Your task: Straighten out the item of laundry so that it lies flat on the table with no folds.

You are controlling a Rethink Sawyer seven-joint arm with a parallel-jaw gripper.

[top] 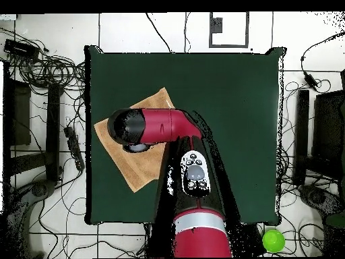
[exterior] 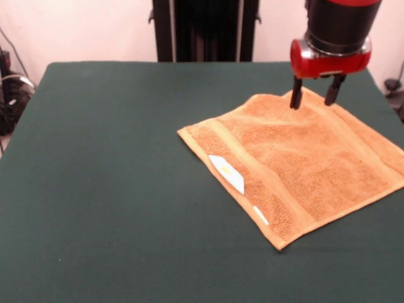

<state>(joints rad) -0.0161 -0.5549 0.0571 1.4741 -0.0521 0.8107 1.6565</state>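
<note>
Towel nearly flat on the table, hand over its far corner.

The table [exterior: 95, 189] is bare on the left; the orange towel [exterior: 297, 170] lies toward the right edge, 2 white labels [exterior: 227, 174] on its near-left hem. It looks soft, light and limp, likely to drag on the felt; corners or hems give the best hold. The hand [exterior: 315, 96] hovers with fingers spread, pinching nothing.

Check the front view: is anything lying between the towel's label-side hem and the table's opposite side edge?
Nothing. In the front view, only bare green table stretches from the towel hem with the white labels to that edge.
</note>
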